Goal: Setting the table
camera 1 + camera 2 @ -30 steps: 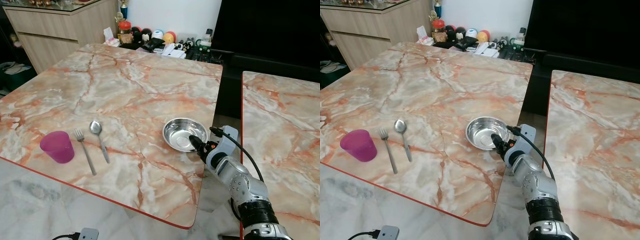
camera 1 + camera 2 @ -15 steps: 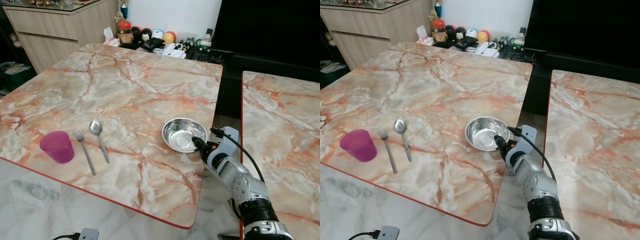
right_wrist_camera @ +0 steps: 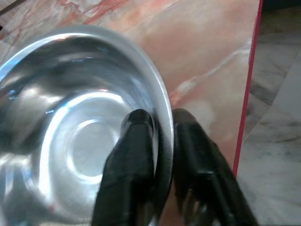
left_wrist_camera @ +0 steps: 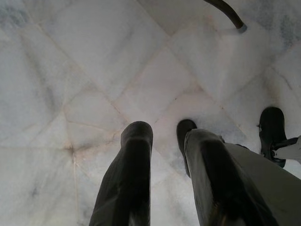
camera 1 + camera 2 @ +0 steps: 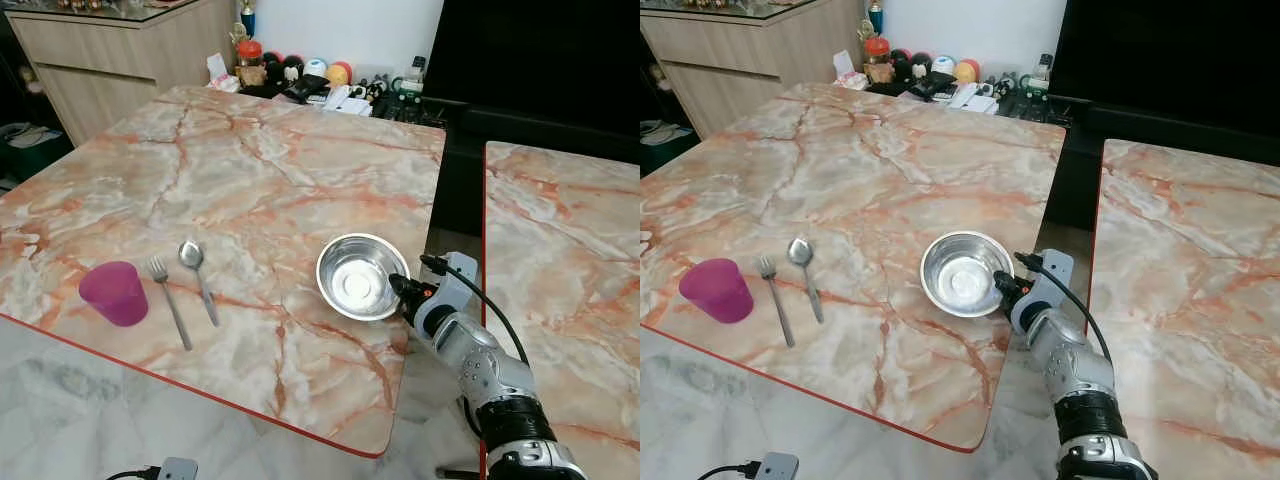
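While the left arm hung idle over the pale marble floor (image 4: pixel 94 70), its left gripper (image 4: pixel 164 136) showed two black fingers (image 4: pixel 136 155) slightly parted with nothing between them. The right gripper (image 5: pixel 398 288) reached in from the near right edge of the marble table (image 5: pixel 250 170) and pinched the rim of the steel bowl (image 5: pixel 357 277); in the right wrist view one finger (image 3: pixel 136 136) lay inside the bowl's wall and the other outside it, the rim clamped between them. The bowl was tilted, its open side tipped up toward the camera and away from the gripper, near the table's right edge with its red border. Well to the left, near the front edge, stood a purple cup (image 5: pixel 114 293), upright. Just beside it lay a fork (image 5: pixel 170 300) and then a spoon (image 5: pixel 197 275), side by side, handles pointing toward the near edge, neither touching the cup. A second marble table (image 5: pixel 560 250) stood to the right across a narrow gap, through which the silver right arm (image 5: pixel 480 370) rose. At the far end of the first table sat a cluster of small items (image 5: pixel 300 78) too small to tell apart, with a wooden cabinet (image 5: pixel 110 60) behind on the left.
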Tool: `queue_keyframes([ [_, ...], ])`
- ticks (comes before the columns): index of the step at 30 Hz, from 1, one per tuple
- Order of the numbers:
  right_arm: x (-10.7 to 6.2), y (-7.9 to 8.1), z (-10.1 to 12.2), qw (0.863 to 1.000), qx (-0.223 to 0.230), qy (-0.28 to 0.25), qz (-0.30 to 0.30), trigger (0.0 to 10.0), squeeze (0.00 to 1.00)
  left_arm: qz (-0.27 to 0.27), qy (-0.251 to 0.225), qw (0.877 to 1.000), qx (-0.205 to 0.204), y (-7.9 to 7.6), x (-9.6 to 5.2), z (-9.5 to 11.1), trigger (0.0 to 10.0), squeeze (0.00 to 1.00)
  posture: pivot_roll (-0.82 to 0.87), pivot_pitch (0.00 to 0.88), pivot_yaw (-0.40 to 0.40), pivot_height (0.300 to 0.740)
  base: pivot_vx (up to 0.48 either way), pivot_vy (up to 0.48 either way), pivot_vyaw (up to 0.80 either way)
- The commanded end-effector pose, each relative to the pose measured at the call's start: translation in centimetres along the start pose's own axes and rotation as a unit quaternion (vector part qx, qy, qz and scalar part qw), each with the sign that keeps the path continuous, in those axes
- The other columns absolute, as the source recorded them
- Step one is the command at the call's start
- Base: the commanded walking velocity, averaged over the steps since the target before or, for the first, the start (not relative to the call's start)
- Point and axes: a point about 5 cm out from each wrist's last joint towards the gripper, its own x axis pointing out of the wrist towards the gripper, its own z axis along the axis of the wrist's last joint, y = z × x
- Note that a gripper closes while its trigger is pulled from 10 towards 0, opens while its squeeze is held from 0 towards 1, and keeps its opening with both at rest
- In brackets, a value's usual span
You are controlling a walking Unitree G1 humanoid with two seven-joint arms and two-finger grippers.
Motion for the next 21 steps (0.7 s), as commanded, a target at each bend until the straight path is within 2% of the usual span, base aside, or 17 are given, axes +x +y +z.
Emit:
queue_keyframes([
  [1,0.0,0.0,0.0,1.0,-0.003,0.0,-0.003,0.0,0.0,-0.003,0.027,1.0,0.009,-0.2,-0.2,-1.3,10.0,0.0,0.05,0.127,-0.013,0.74,0.0,0.0,0.0],
  [5,0.0,0.0,0.1,1.0,-0.006,-0.003,-0.004,0.0,0.0,-0.003,0.029,1.0,0.01,-0.2,-0.3,-1.3,10.0,0.0,0.05,0.127,-0.013,0.74,0.0,0.0,0.0],
  [14,-0.2,0.4,0.7,0.998,0.005,-0.065,0.004,0.0,0.0,0.003,0.03,0.999,0.016,0.0,-0.3,-1.4,10.0,0.0,0.05,0.129,-0.013,0.74,0.0,0.0,0.0],
  [17,-0.7,0.9,1.8,0.991,-0.002,-0.13,0.013,0.0,0.0,0.006,0.031,0.999,0.022,0.0,-0.3,-1.5,10.0,0.0,0.05,0.127,-0.015,0.74,0.0,0.0,0.0],
  [18,-0.7,0.9,2.0,0.991,-0.003,-0.137,0.013,0.0,0.0,0.007,0.032,0.999,0.022,0.0,-0.3,-1.5,10.0,0.0,0.05,0.127,-0.015,0.74,0.0,0.0,0.0],
  [19,-0.8,0.9,2.1,0.989,-0.008,-0.144,0.012,4.7,0.0,0.008,0.032,0.999,0.022,0.1,-0.3,-1.5,10.0,0.0,0.05,0.127,-0.015,0.74,0.0,0.0,0.0],
  [20,-1.2,1.0,2.5,0.984,-0.025,-0.174,0.007,10.0,0.0,0.01,0.033,0.999,0.023,0.1,-0.3,-1.6,10.0,0.0,0.04,0.127,-0.018,0.74,0.0,0.0,0.0],
  [21,-1.4,1.0,2.7,0.982,-0.02,-0.188,0.005,10.0,0.0,0.011,0.034,0.999,0.024,0.1,-0.4,-1.7,10.0,0.0,0.04,0.128,-0.019,0.74,0.0,0.0,0.0],
])
